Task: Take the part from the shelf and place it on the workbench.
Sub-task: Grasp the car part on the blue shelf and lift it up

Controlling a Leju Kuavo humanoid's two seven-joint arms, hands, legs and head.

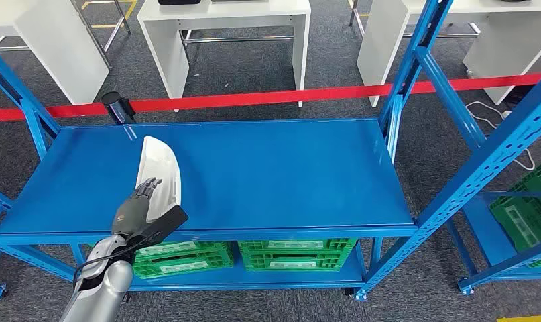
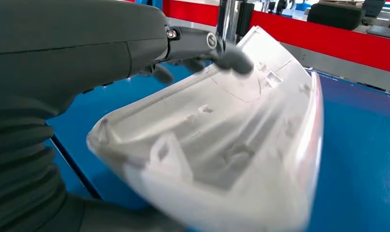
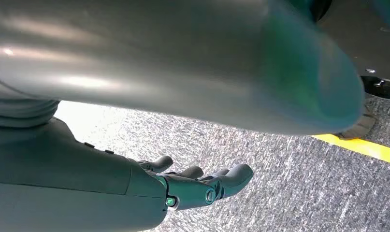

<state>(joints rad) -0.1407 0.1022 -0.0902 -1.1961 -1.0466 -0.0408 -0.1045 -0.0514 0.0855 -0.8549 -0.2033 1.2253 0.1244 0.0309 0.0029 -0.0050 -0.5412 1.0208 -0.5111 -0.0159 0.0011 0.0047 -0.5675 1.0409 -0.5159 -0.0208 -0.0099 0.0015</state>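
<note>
**Holding the white part at the shelf's front-left edge**

Gripping the white part (image 1: 161, 171), the left robot hand (image 1: 139, 204) reaches in over the front edge of the blue shelf (image 1: 267, 174), toward its left end. The part is a curved, pale plastic shell; in the head view it stands tilted on its long edge, running from the front edge back toward the rear-left corner. The left wrist view shows its ribbed inner face (image 2: 217, 140) turned toward the camera, with a dark fingertip (image 2: 234, 58) pressed on its upper rim and the thumb below it, so the part is pinched between them. Whether its lower edge touches the shelf top cannot be told.

The right robot hand (image 3: 193, 186) hangs over grey carpet (image 3: 289, 193), its fingers loosely curled and apart, nothing in them.

Green crates (image 1: 294, 255) sit on the lower level under the front edge. A red barrier belt runs above the floor beyond the rear edge, with white tables (image 1: 224, 30) behind it.
</note>
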